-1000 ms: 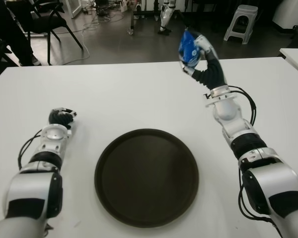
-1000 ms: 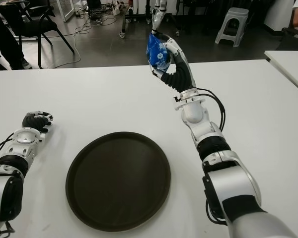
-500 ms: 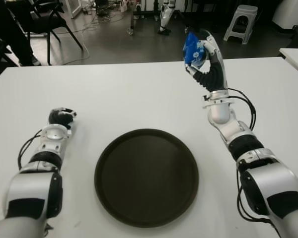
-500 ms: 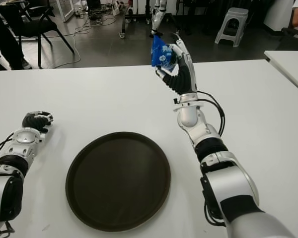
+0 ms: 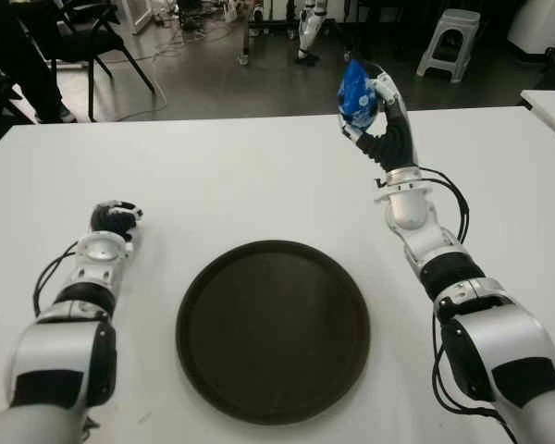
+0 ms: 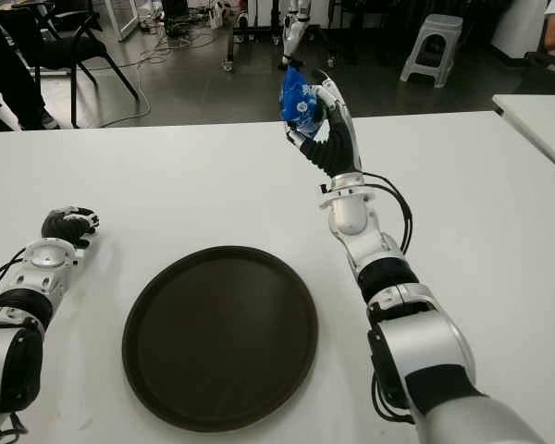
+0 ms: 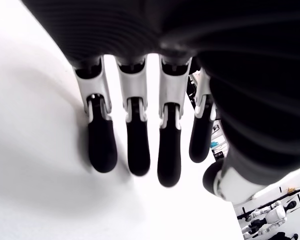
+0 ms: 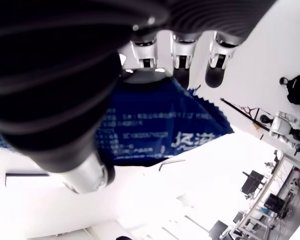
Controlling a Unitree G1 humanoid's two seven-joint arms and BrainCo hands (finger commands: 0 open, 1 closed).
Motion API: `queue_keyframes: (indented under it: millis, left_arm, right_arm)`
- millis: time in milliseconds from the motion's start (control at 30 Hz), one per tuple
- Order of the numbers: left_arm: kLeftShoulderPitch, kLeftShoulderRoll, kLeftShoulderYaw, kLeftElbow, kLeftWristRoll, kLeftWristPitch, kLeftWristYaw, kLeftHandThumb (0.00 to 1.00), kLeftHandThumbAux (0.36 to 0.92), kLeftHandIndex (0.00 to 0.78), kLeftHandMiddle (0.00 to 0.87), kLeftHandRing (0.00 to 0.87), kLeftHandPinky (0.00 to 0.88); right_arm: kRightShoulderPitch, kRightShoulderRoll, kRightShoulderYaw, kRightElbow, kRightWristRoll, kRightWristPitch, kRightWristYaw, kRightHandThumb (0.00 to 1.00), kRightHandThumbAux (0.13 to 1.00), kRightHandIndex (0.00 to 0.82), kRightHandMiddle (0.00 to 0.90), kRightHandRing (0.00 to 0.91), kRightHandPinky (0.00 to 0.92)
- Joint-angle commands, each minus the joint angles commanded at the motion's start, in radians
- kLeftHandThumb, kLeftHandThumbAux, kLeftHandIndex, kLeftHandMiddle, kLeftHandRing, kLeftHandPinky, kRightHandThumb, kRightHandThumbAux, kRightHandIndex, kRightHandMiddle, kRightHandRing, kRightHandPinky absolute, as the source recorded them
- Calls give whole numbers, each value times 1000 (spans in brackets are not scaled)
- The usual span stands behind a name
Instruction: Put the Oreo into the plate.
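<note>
— Right hand (image 5: 377,111): what's it got?
— Its fingers are clamped on the blue Oreo packet (image 5: 355,90), raised high over the far side of the white table (image 5: 240,176).
— And the plate (image 5: 272,329)?
— Empty, near the robot, lower than the packet and toward the robot's left of it. So the move is back, leftward and down.
— Packet's long axis?
— Looks roughly upright, though the fingers cover much of it.
— Left hand (image 5: 114,219)?
— Left of the plate, fingers curled, holding nothing. The right is the one carrying.
</note>
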Motion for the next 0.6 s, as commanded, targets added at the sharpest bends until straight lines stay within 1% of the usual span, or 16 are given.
queue_keyframes:
  millis: [200,400,533,600]
  left_arm:
    - [0,-1,3,0,-3,-2,1,823,686,408,439,284,279]
    - [0,-1,0,0,1,-2,2,825,684,423,431,263,266]
    - [0,0,-1,1,2,0,1,825,684,427,428,271,284]
    - [-1,1,-2,2,3,3,0,825,684,429,427,281,298]
  right_arm:
    - [-11,-13,31,32,-74,-35,-101,702,721,417,121,79,55]
    - [-20,-22,60,55,-135,-48,-191,707,718,419,114,98,91]
    - [-24,-24,72,68,-154,-59,-222,708,717,420,116,121,148]
    - [-24,-24,77,74,-158,-75,-223,710,716,420,113,138,194]
